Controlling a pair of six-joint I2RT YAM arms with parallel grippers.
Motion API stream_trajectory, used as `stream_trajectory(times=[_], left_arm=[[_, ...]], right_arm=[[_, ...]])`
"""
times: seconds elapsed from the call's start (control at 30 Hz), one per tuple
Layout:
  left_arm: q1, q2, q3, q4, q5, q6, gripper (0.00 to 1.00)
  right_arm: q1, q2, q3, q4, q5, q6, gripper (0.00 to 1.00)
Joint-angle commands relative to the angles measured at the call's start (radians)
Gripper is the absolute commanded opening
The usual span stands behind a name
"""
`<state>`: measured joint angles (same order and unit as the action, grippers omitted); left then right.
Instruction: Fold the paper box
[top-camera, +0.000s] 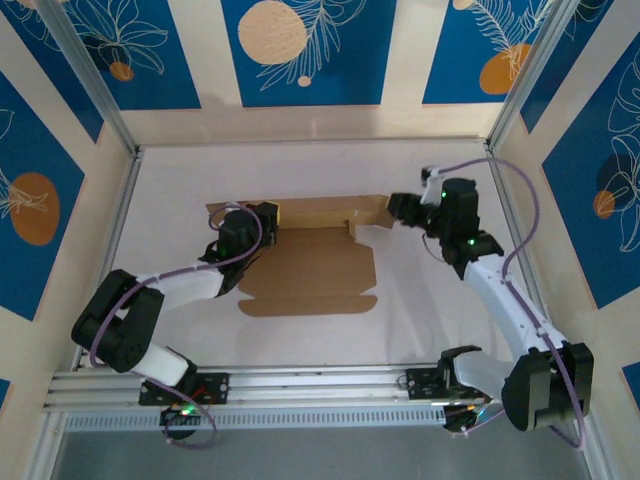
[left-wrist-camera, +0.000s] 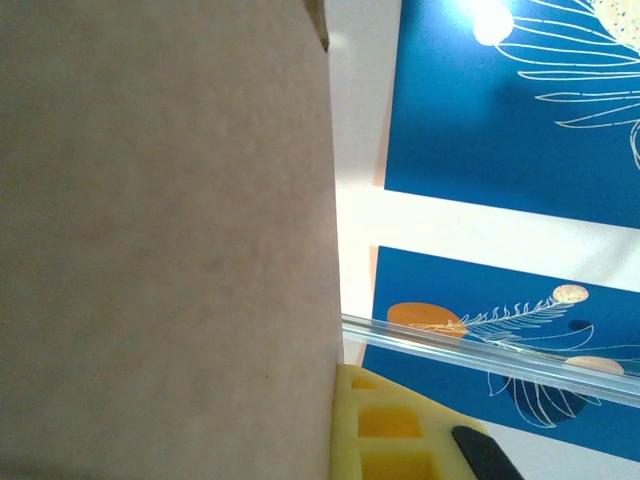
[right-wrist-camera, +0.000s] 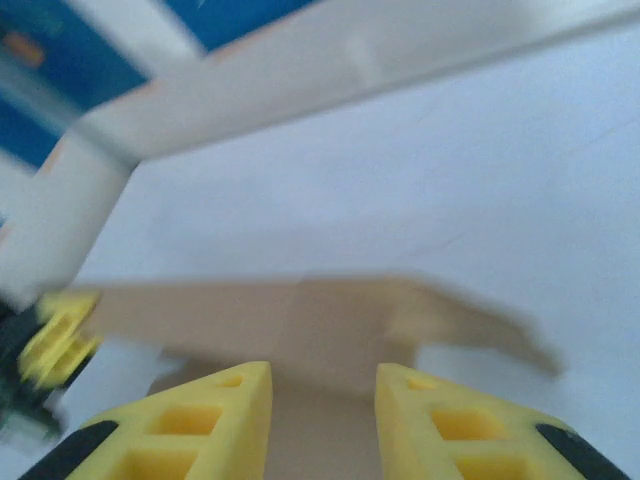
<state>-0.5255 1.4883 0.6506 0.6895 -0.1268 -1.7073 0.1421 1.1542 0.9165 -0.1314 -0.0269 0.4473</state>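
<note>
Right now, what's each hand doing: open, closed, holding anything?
Left hand: closed on a rear flap of the paper box.
Right hand: open, holding nothing, close to the box's right flap.

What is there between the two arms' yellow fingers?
The raised far flap of the plain brown cardboard box, seen from the top camera, running from the left fingers to the right fingers.

**Paper box**: plain brown cardboard, unprinted.
**Surface** under the box: white.
**Wall panels** behind the box: deep blue with white line-drawn leaves and orange and peach discs, divided by cream stripes.
**Left arm** and **right arm**, flanking the box: white and black, with purple cables.
**Right gripper**: yellow fingers marked with black.
</note>
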Motion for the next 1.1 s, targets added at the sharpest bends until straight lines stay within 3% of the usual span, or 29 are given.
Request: stream_trajectory(times=[0.0,0.13,0.3,0.53,0.77,1.07], left_arm=[[0.006,-0.005,0.006,-0.104,0.044,0.011,0.00],[0.007,-0.018,0.017,-0.127,0.050,0.015,0.00],[0.007,-0.010,0.026,-0.133,0.059,0.017,0.00],[0.006,-0.007,0.032,-0.136,0.046,0.015,0.00],[0.006,-0.008,0.040,-0.144,0.046,0.012,0.00],[0.005,-0.011,0.046,-0.149,0.071,0.008,0.00]], right_arm=[[-0.072,0.170,0.119,-0.152,0.166,-0.043,0.34],[-0.117,0.394,0.232,-0.187,0.089,-0.158,0.31],[-0.111,0.518,0.246,-0.137,-0.074,-0.286,0.28],[-0.004,0.450,0.149,-0.116,-0.219,-0.378,0.28],[0.116,0.356,0.067,-0.134,-0.221,-0.390,0.33],[0.151,0.362,0.015,-0.053,-0.201,-0.458,0.46]])
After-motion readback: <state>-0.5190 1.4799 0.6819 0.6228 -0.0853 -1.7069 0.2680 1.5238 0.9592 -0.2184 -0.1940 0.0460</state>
